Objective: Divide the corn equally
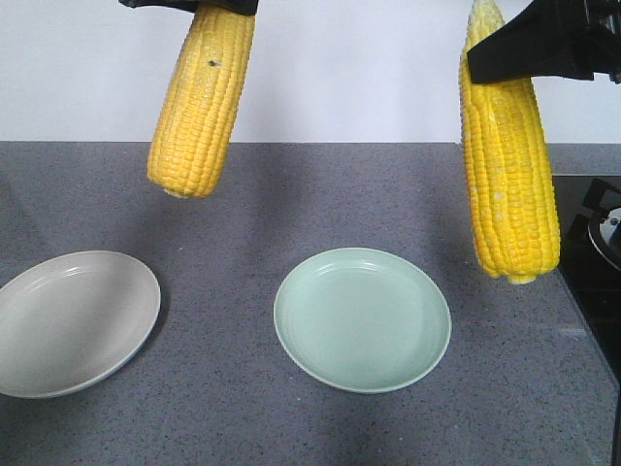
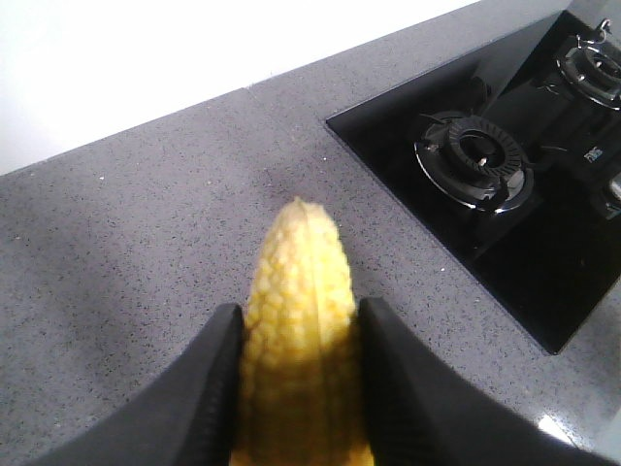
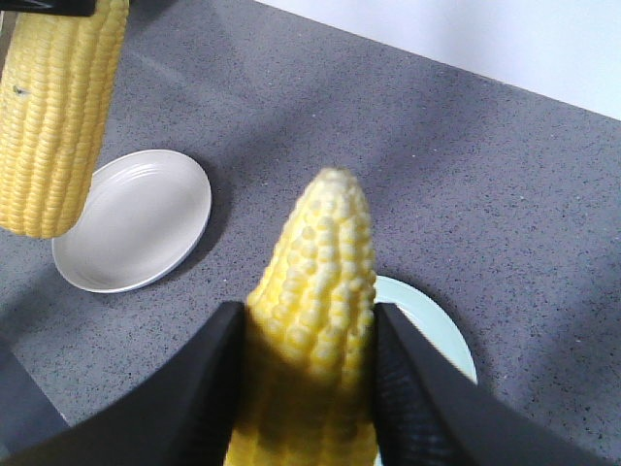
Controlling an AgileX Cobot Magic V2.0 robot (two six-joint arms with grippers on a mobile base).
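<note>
Hanging corn [image 1: 202, 102] within left pincer [image 2: 296, 383]

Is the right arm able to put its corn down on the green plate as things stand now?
Probably yes. The right gripper holds its corn up in the air beside the green plate, which is bare, and nothing stands between them.

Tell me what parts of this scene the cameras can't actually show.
- Front view: the left gripper is cut off by the top edge above its corn.
- Front view: the stove runs off the right edge.
- Front view: the grey plate is clipped at the left edge.
- Right wrist view: the green plate sits mostly behind the right gripper's corn.
</note>
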